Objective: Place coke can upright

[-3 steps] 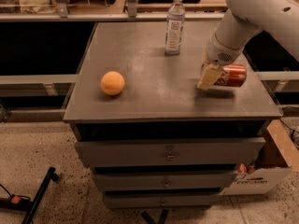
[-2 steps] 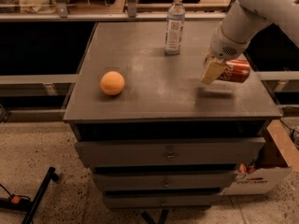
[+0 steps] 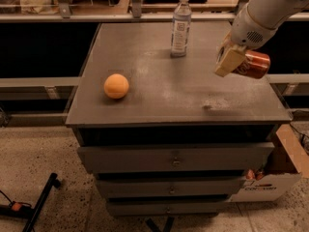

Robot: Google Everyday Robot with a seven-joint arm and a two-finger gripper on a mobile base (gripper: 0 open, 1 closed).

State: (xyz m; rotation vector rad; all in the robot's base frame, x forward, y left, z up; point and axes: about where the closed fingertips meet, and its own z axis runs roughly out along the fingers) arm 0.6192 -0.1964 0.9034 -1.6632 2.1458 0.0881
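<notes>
The hand (image 3: 235, 63) is clamped on the coke can (image 3: 255, 64), held on its side above the cabinet top (image 3: 159, 86).

My gripper (image 3: 240, 63) hangs over the right side of the cabinet top (image 3: 159, 100). Clear water bottle (image 3: 181, 25) upright, near, left of my jaws and further back. Orange ball (image 3: 116, 86) well left of them. Drawers (image 3: 174, 157) below. Cardboard box (image 3: 285, 175) on the floor, right of the cabinet.
</notes>
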